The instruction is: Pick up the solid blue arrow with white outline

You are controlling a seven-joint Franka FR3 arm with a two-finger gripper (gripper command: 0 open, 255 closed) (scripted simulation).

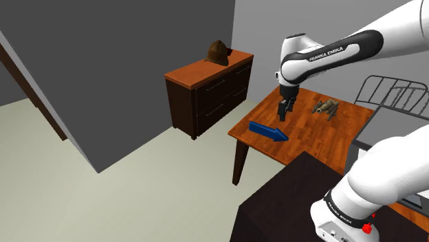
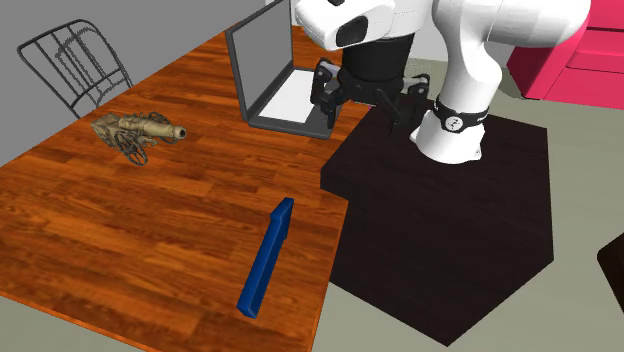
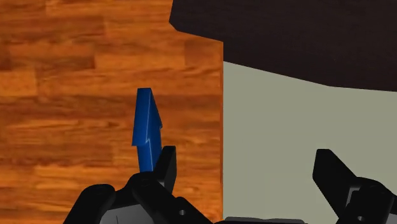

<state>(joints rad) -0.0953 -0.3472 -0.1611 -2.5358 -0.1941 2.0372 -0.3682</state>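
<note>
**Pre-grasp approach; arrow not yet between the fingers**

Shoulder view, centre of frame: blue arrow flat on the wooden table; gripper just right of it and above, clear of it; fingers wide apart, holding nothing. Wrist view: arrow lies ahead of one finger, outside the gap; the gap sits over the table edge and floor. Judged: aligning; next move needs a sideways shift onto the shaft, then descent and closing across its narrow width.
</note>
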